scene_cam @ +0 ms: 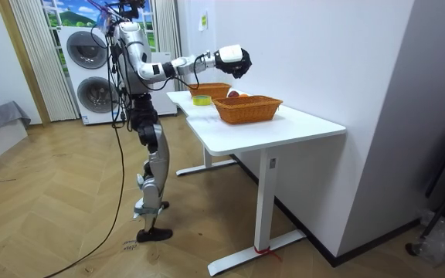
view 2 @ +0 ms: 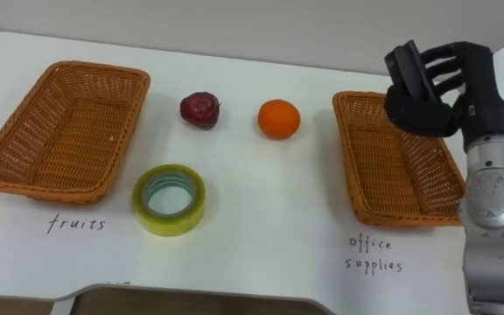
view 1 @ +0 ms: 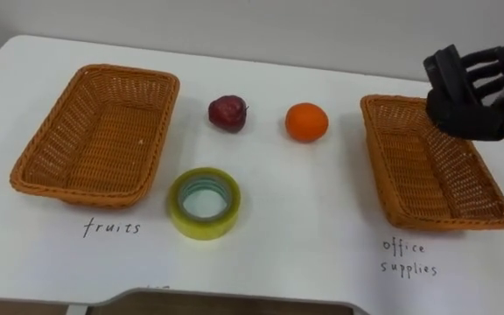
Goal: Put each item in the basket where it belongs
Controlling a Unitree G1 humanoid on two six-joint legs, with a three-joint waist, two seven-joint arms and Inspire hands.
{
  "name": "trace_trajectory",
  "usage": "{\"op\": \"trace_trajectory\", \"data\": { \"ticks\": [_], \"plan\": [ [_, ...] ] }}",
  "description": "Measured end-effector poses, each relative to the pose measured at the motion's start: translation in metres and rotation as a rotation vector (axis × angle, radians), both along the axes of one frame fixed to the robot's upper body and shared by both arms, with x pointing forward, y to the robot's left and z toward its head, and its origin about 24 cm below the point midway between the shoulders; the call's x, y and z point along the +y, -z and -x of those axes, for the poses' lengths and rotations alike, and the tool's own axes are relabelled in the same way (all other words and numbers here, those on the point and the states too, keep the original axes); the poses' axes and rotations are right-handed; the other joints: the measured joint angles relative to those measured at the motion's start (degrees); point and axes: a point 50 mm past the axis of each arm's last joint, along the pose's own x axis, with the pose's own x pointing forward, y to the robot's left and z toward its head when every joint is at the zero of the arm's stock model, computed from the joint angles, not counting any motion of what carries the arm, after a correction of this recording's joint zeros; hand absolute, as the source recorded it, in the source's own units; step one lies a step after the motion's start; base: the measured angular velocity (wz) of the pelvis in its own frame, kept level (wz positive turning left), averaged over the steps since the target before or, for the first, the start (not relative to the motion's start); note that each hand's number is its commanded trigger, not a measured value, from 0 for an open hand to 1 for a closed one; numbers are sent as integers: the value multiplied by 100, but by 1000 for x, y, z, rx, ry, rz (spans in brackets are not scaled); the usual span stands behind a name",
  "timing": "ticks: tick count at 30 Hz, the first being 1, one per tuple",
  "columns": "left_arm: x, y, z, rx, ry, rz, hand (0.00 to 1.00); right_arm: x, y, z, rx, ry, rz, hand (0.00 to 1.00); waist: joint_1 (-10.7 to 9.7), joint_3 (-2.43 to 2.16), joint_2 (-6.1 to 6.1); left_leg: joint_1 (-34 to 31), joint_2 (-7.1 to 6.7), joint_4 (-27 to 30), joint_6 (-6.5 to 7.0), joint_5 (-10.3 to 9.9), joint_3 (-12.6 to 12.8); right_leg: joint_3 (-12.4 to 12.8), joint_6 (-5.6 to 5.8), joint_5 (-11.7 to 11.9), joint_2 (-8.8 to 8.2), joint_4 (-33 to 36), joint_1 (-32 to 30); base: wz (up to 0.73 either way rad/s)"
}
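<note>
Right hand (view 1: 478, 112) is up over the far end of the right basket (view 1: 423, 179), fingers and thumb curled round a dark flat item (view 1: 447, 72). What that item is, I cannot tell. It sits upright in the grip and clear of the weave, hanging above the basket rather than in it. It looks rigid and light, with a smooth casing by the look of it, so a firm pinch across its flat faces seems the right hold. On the desk (view 1: 313, 236) there is plenty left to sort. The yellowish tape roll (view 1: 205, 204) lies flat just beside the near corner of the left basket (view 1: 94, 131). It looks like a stiff, light ring with slick sides, probably best taken across its outer rim or with a thumb down the open core. Between the baskets sit a dark red apple (view 1: 227, 113) and an orange (view 1: 306, 122), apart from each other. Both look firm, round and likely to roll if nudged, so a wrap from above should suit them. Both baskets show bare weave inside.
</note>
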Motion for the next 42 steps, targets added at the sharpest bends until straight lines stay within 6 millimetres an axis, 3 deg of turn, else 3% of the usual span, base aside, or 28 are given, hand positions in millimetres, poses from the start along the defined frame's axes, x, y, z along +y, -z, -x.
{"op": "trace_trajectory", "data": {
  "ticks": [9,20,21,22,23,24,42],
  "plan": [
    [0,0,7,30,-8,-4,0,-5,15,6,49,22,-26,100,-23,17,27,-19,1,-14,-1,-1,8,5,0,0,1,-2,-7,0],
    [-1,0,6,37,-12,-14,0,-8,28,6,100,40,-36,100,44,-6,38,-2,2,0,-1,-1,19,22,0,0,2,-1,-19,0],
    [-1,0,6,37,-12,-15,0,-10,31,7,117,47,-39,93,49,-7,40,9,2,0,-1,-1,18,23,0,0,2,0,-18,0],
    [-1,0,6,36,-11,-15,0,-10,33,7,126,49,-40,44,49,-7,40,12,2,-1,-1,-1,18,23,0,0,2,1,-18,0],
    [-1,0,5,33,-11,-16,0,-11,37,8,141,54,-44,27,48,-8,41,13,2,-2,-1,-1,19,23,0,0,1,1,-20,0],
    [-1,0,4,31,-11,-16,0,-12,40,8,153,57,-46,0,54,-8,41,17,2,-5,-1,0,22,26,0,0,1,1,-24,0],
    [-4,0,-2,9,-10,-14,0,-6,43,6,179,30,-16,0,64,-15,31,44,3,-11,-1,-1,37,41,0,0,4,3,-20,0]
  ]
}}
